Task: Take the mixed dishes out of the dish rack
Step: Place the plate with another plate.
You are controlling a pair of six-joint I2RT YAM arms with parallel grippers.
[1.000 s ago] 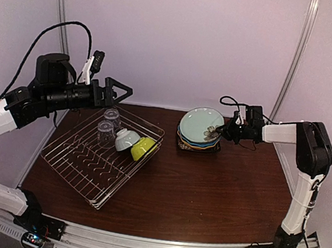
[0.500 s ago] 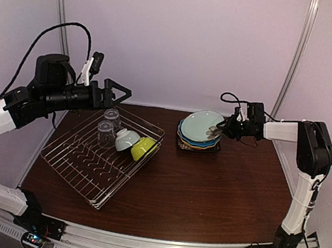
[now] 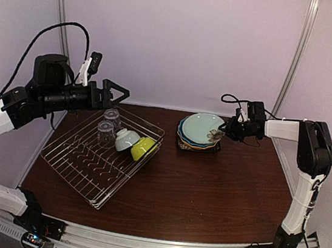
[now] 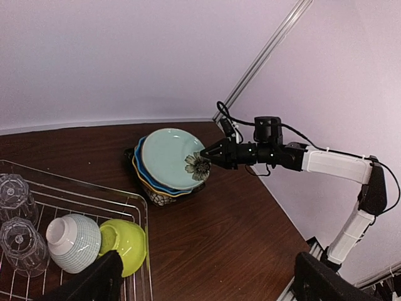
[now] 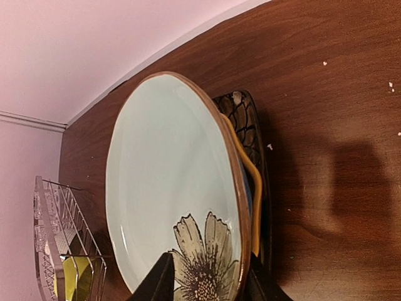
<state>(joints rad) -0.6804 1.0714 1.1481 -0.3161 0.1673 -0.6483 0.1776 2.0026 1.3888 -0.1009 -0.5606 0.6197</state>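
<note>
Hovering over the dish rack's [image 3: 75,161] far-left corner, the left pincer [image 3: 124,94] stands wide apart, empty. Two clear glasses [image 3: 107,125], a small pale bowl [image 3: 126,138] and a lime-green bowl [image 3: 143,147] sit racked. Far right, the right pincer [image 3: 222,130], fingers apart, straddles the rim of the teal flower plate [image 3: 199,126], which tops the stack on the surface [image 3: 207,184]. Judged step: plate set-down. Next: clear the rim, then take a glass.

— What is the table [image 3: 206,190] like?
— Dark wood grain, smooth, with a soft sheen.
— And the dish rack [image 3: 70,154]?
— Thin silver metal wire, shiny. The two glasses [image 3: 106,133] are clear and faceted.
— The bowls?
— The lime-green bowl [image 3: 142,148] is glossy. The small pale bowl [image 3: 126,139] has fine lines, ribbed or painted I cannot tell.
— The teal plate [image 5: 169,188]?
— Smooth, glossy glaze. The dark patterned plate [image 5: 247,125] looks glazed too.
</note>
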